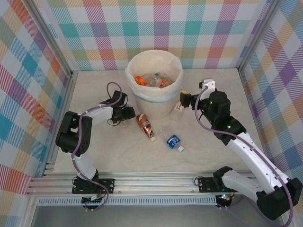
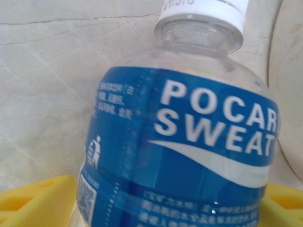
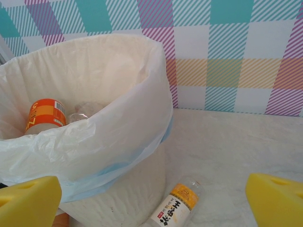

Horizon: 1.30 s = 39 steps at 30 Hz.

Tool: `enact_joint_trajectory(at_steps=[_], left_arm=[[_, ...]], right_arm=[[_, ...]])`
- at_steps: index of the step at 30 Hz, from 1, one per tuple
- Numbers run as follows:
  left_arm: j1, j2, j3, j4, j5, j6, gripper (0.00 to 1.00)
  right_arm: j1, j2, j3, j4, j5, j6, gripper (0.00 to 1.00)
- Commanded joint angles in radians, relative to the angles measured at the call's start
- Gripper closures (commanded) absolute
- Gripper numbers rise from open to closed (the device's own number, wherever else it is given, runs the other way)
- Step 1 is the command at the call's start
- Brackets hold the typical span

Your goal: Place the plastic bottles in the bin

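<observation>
The cream-white bin [image 1: 154,101], lined with a white bag, holds several bottles, among them an orange-labelled one [image 1: 140,80] [image 3: 45,115]. My left gripper [image 1: 127,114] [image 2: 165,208] sits low at the bin's left side. It is closing around a blue-labelled Pocari Sweat bottle [image 2: 184,137] with a white cap, between both yellow pads [image 2: 38,201]. My right gripper [image 1: 186,99] [image 3: 154,205] hovers open near the bin's right rim. A yellow-labelled bottle [image 1: 178,108] [image 3: 179,204] lies on the table below it, against the bin [image 3: 94,118].
A brown-labelled bottle [image 1: 146,126] and another blue-labelled bottle [image 1: 173,140] lie on the table in front of the bin. Checked walls enclose the table on three sides, and a metal rail [image 1: 151,182] runs along the near edge.
</observation>
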Motion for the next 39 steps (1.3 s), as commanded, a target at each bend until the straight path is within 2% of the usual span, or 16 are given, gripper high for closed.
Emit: enact_joint_trajectory(at_steps=[1, 12, 21, 29, 39], left_arm=[[-0.013, -0.004, 0.010, -0.027, -0.035, -0.016, 0.19], [-0.013, -0.024, 0.010, -0.031, -0.021, -0.008, 0.36], [-0.013, -0.104, -0.021, -0.008, -0.048, -0.015, 0.42], [-0.012, -0.256, -0.100, 0.039, -0.108, -0.049, 0.47], [-0.012, -0.513, -0.203, 0.159, -0.156, -0.052, 0.48]], right_arm=[[0.004, -0.007, -0.012, 0.024, 0.015, 0.017, 0.00], [0.003, 0.026, -0.005, 0.042, 0.008, 0.031, 0.00], [0.003, 0.028, -0.010, 0.057, 0.012, 0.035, 0.00], [0.003, 0.031, -0.018, 0.087, 0.013, 0.040, 0.01], [0.003, 0.020, -0.037, 0.112, 0.020, 0.058, 0.00]])
